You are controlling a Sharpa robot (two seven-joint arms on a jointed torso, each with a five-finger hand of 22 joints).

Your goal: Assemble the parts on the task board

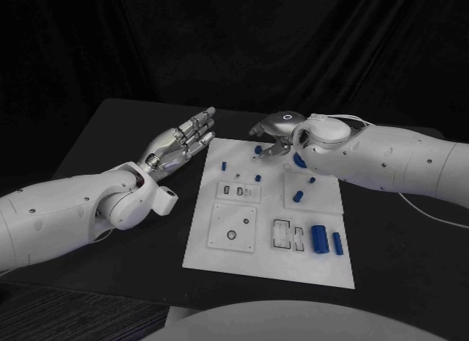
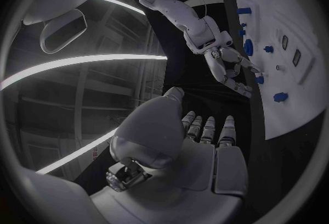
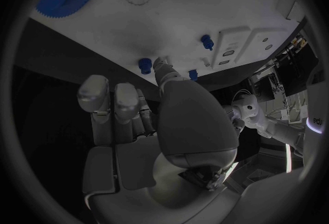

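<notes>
The right hand [image 1: 273, 135] hovers over the board's [image 1: 271, 259] far edge, fingers curled downward and holding nothing, their tips just above a small blue peg [image 1: 259, 150]. The left hand [image 1: 183, 142] hangs beside the board, fingers straight and apart. Two blue cylinders [image 1: 320, 239] lie at the board's near right corner.
</notes>
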